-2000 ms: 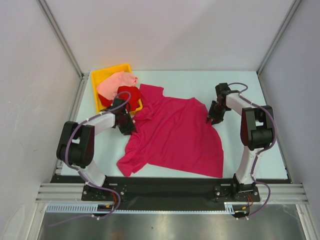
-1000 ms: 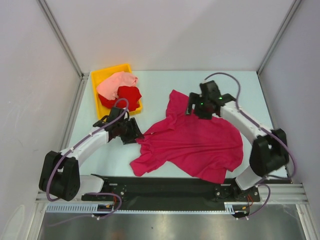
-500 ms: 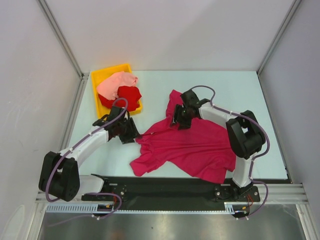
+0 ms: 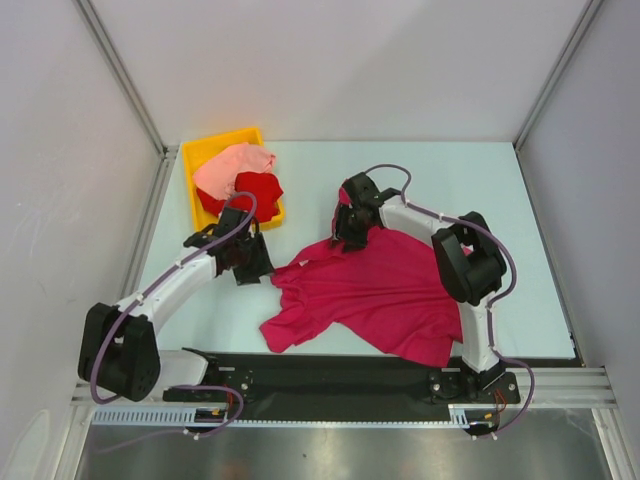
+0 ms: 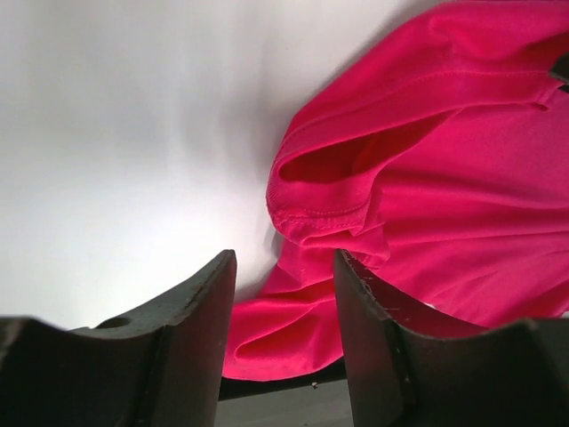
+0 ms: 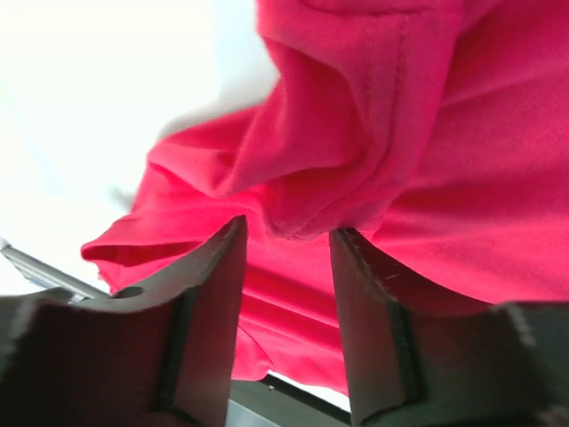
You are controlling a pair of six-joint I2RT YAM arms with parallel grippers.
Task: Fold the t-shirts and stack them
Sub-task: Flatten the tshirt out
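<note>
The magenta-crimson t-shirt [image 4: 385, 285] lies crumpled on the table, its top edge bunched toward the middle. My left gripper [image 4: 255, 266] is open just left of the shirt's left sleeve. In the left wrist view [image 5: 284, 258] a rolled hem of the shirt [image 5: 427, 178] lies ahead of the parted fingers. My right gripper [image 4: 347, 236] is open over the bunched top edge. In the right wrist view [image 6: 286, 227] folds of the shirt [image 6: 373, 116] hang in front of the gap. The bright red t-shirt [image 4: 258, 190] and the pale salmon-pink t-shirt [image 4: 232, 165] lie heaped in the bin.
The yellow bin [image 4: 200, 149] stands at the back left of the table, close behind my left arm. Grey walls with metal frame rails close in the left, right and far sides. A black rail [image 4: 330, 372] runs along the near edge.
My right gripper has swept left along the shirt's top edge, bunching the cloth toward the middle. My left gripper has drawn back slightly from the left sleeve.
</note>
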